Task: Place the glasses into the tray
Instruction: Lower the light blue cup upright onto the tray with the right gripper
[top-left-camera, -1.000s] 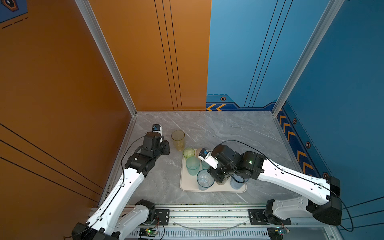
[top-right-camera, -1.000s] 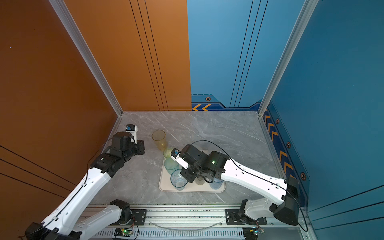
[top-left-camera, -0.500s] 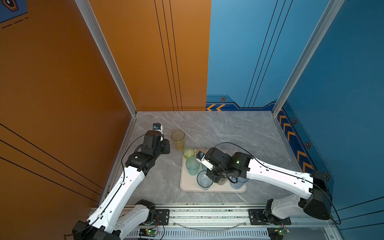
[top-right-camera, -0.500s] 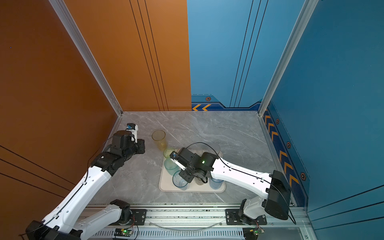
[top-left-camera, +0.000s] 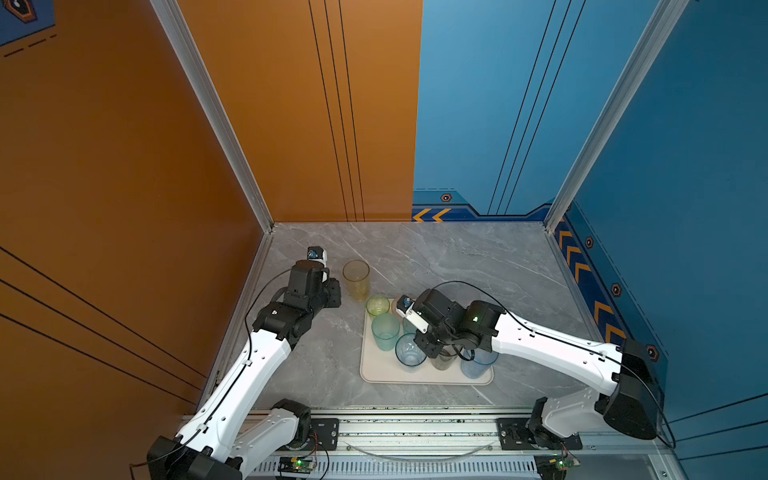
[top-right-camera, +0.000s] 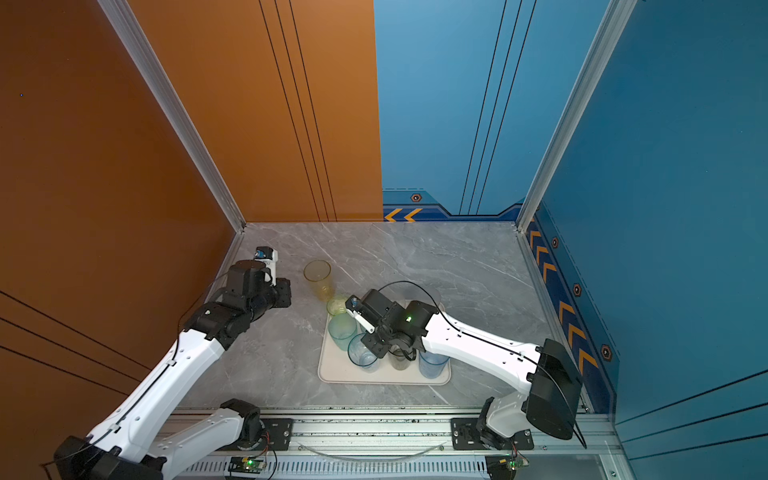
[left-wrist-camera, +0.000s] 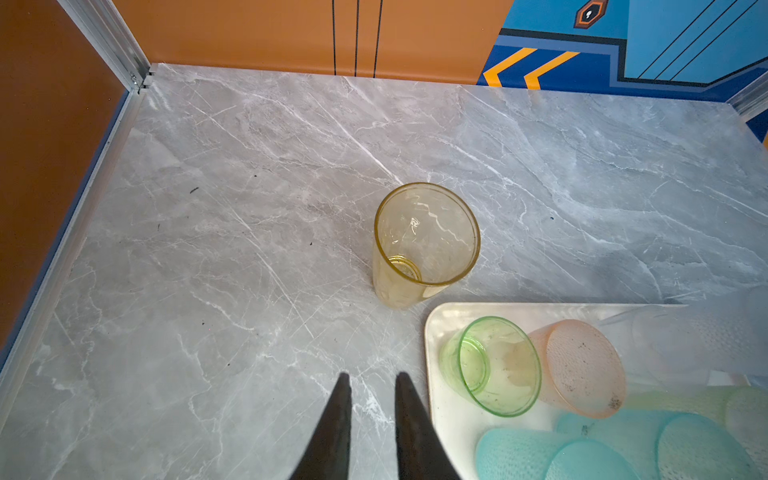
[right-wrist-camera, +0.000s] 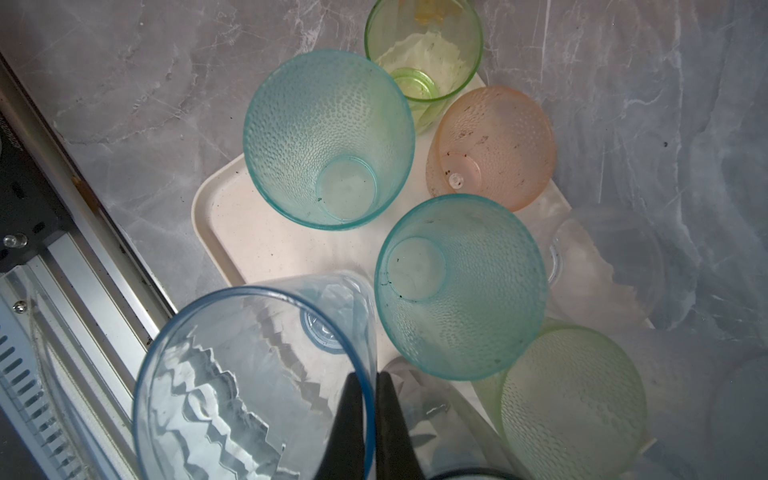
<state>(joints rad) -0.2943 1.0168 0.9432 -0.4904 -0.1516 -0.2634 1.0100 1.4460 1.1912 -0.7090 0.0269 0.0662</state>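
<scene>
Across the lower half of both top views: grey marble-patterned counter (top-left-camera: 457, 257) (top-right-camera: 415, 257).

Lower centre of both top views: cream-white rectangular tray with rounded corners and a low rim (top-left-camera: 374, 370) (top-right-camera: 332, 370), crowded with tumblers.

Right hand (right-wrist-camera: 370, 376): low over the tray's front half. Its fingers are pinched on the wall of the tall clear-blue faceted tumbler (right-wrist-camera: 249, 374) (top-left-camera: 410, 353) (top-right-camera: 363, 353), one finger inside the rim and one outside. That tumbler's base lies over the tray's front left part. Cannot tell whether it rests there or is raised.

Left hand (left-wrist-camera: 369, 380): left of the tray, over bare counter. Its fingers stand a narrow gap apart with nothing between them.

Tall amber-yellow tumbler (top-left-camera: 357, 282) (top-right-camera: 319, 280) (left-wrist-camera: 419, 249): upright on the counter outside the tray, just beyond its far left corner. It is near the left hand but apart from it.

Two tall dimpled teal tumblers, both in the tray: one along the left edge (right-wrist-camera: 328, 137) (top-left-camera: 385, 330), one nearer the middle (right-wrist-camera: 457, 286).

Pale yellow-green dimpled tumbler (right-wrist-camera: 573, 407) and frosted clear tumbler (right-wrist-camera: 615, 266): both just beside the middle teal one.

Short pink dimpled tumbler (right-wrist-camera: 494, 145) (left-wrist-camera: 582, 370): in the tray, just beside the green one.

Short smooth green tumbler (top-left-camera: 377, 306) (top-right-camera: 336, 306) (left-wrist-camera: 494, 365) (right-wrist-camera: 424, 45): in the tray's far left corner.
</scene>
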